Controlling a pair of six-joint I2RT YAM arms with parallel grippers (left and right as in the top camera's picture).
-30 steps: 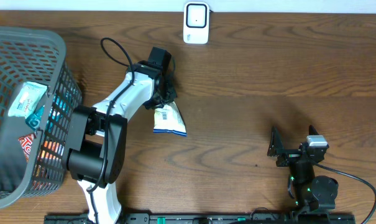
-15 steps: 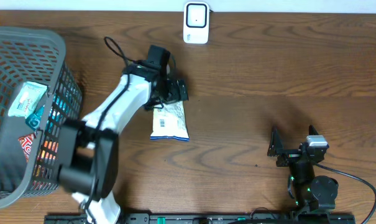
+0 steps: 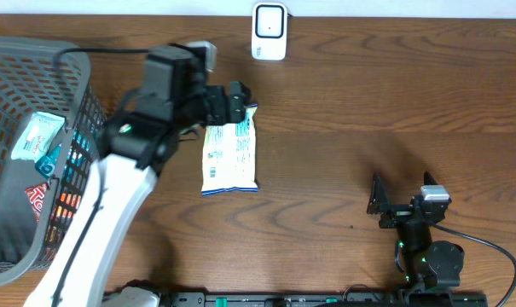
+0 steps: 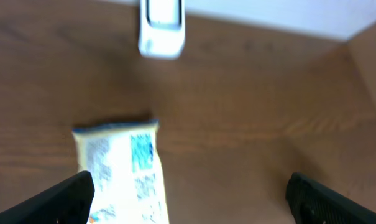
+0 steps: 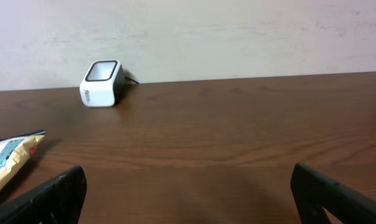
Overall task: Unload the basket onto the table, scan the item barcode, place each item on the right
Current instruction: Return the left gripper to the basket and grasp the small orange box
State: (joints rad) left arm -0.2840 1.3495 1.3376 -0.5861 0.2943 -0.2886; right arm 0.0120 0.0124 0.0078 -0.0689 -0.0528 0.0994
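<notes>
We see a snack packet point(image 3: 229, 158) lying flat on the table point(image 3: 368, 102), near the white scanner point(image 3: 269, 31), unheld. Our left gripper point(image 4: 188, 186) hovers over it, jaws wide. Our right gripper point(image 5: 188, 180), far from the scanner, gapes empty. We judge the barcode is yet to be presented.

Seen from overhead, the top edge of the white-and-yellow printed snack packet point(image 3: 229, 158) is covered by the left arm's black pincer point(image 3: 243, 104). The left wrist view is blurred: the packet's print is unreadable and its lower end cropped. The right wrist view crops it leftward. The dark grey mesh basket point(image 3: 44, 44) runs off-frame left, its contents too small to identify.
</notes>
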